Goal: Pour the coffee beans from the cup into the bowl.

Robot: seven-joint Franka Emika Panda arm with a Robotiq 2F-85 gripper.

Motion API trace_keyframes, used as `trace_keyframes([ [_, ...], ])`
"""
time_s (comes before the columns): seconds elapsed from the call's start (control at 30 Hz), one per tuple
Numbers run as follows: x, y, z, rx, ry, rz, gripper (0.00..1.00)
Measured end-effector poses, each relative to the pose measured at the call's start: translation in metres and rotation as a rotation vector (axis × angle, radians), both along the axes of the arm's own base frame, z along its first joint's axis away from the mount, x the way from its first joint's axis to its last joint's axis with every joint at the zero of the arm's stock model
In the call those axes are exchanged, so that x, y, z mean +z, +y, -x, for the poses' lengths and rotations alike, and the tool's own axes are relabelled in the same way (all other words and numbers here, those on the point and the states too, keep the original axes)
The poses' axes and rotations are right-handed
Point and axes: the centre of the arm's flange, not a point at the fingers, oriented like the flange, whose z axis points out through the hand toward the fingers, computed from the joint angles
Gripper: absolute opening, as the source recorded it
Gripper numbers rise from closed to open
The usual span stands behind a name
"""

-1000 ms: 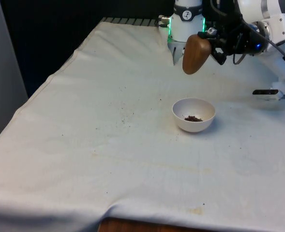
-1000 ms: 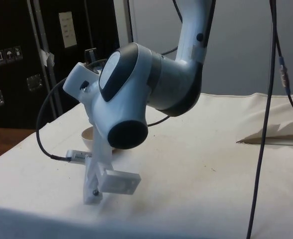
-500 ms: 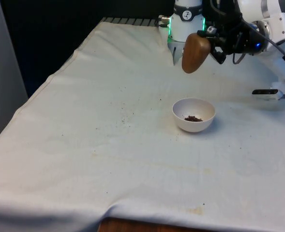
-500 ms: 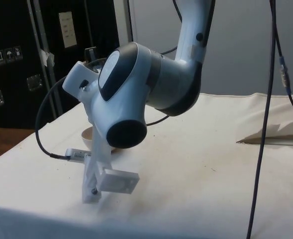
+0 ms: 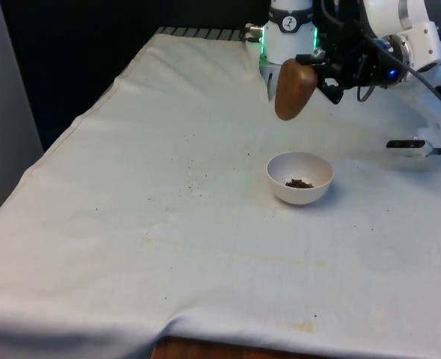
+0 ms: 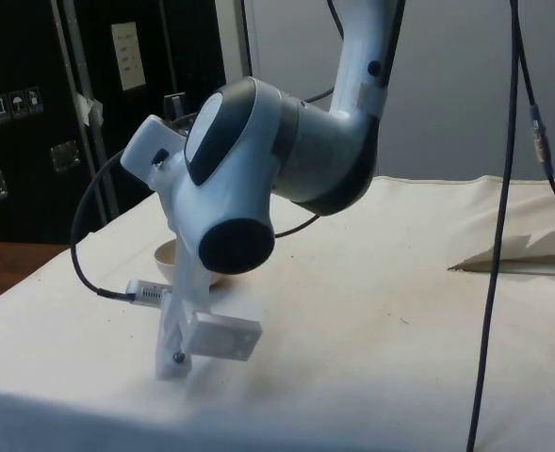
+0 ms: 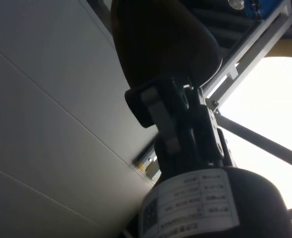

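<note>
One brown wooden cup (image 5: 294, 88), seen also in wrist view (image 7: 160, 44). One white bowl (image 5: 299, 178) on table; its rim shows in side view (image 6: 169, 254) behind arm. One small heap of coffee beans (image 5: 299, 183) inside bowl; single beans too small to count. One white cloth (image 5: 168, 224) over table. One gripper (image 5: 321, 71), two fingers.
</note>
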Motion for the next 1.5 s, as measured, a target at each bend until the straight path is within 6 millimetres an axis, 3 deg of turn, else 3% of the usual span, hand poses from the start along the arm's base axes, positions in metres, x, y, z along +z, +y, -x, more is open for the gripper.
trace_keyframes([
  [1.5, 0.017, -0.062, -0.021, -0.075, 0.066, -0.190, 0.01],
])
